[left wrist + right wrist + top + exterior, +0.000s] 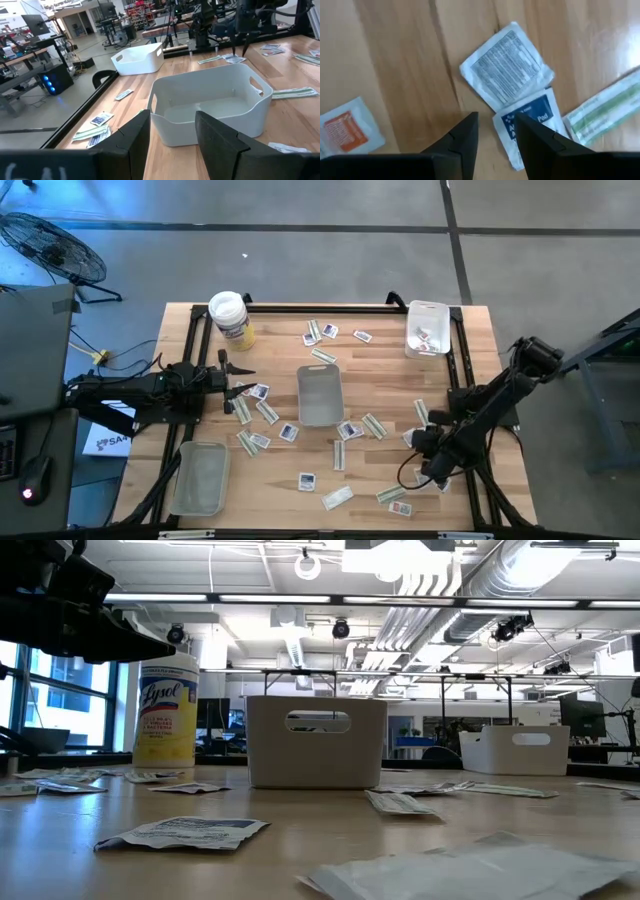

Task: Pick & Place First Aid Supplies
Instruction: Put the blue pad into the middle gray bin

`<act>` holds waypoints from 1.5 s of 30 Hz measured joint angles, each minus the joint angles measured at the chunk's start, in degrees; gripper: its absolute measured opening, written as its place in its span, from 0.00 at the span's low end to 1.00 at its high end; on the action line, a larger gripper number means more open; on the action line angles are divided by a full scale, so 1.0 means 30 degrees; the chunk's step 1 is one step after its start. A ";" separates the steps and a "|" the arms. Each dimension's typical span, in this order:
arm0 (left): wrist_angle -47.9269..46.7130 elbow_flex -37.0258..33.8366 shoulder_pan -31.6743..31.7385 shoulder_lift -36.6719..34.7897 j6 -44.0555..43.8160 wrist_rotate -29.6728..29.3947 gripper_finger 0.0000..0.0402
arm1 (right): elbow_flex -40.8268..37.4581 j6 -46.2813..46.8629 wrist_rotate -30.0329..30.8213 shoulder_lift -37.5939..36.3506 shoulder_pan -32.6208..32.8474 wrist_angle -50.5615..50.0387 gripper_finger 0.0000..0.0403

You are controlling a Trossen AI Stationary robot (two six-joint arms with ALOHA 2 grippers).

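Many small flat packets lie scattered on the wooden table (300, 465): squarish white ones (288, 433) and narrow green-beige strips (340, 454). My right gripper (432, 472) is open at the table's near right, pointing down. In the right wrist view (495, 120) its fingers stand just above a blue-printed packet (532, 120). That packet lies under a white packet with black print (507, 65) and beside a green strip (605, 112). My left gripper (245, 388) is open and level at the table's left, facing the centre tray (210, 105).
A white-lidded round tub (230, 318) stands at the far left. A tray (320, 393) stands mid-table, another (428, 328) at the far right holds some packets, and a third (200, 477) sits near left. An orange-printed packet (345, 127) lies near the right gripper. Black rails (192, 340) border the table.
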 joint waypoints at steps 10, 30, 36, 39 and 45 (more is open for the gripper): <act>-0.0007 0.0001 -0.0007 0.0000 0.0000 -0.0007 0.38 | -0.1050 0.0954 -0.0270 -0.0160 -0.0094 0.0610 0.17; -0.0007 0.0002 -0.0005 0.0000 0.0000 0.0058 0.38 | 0.2381 0.1814 -0.2252 -0.1355 -0.0160 -0.4150 0.00; -0.0007 -0.0004 -0.0007 0.0000 0.0000 0.0087 0.38 | 0.4934 -0.0853 0.1126 -0.1389 -0.1809 -0.4405 0.00; -0.0007 -0.0004 -0.0002 0.0000 0.0000 0.0102 0.38 | 0.5920 -0.4803 0.4193 -0.1399 -0.3502 -0.1687 0.00; -0.0007 -0.0002 -0.0003 0.0000 0.0000 0.0099 0.38 | 0.6802 -1.3325 0.5540 -0.0796 -0.7950 0.6512 0.00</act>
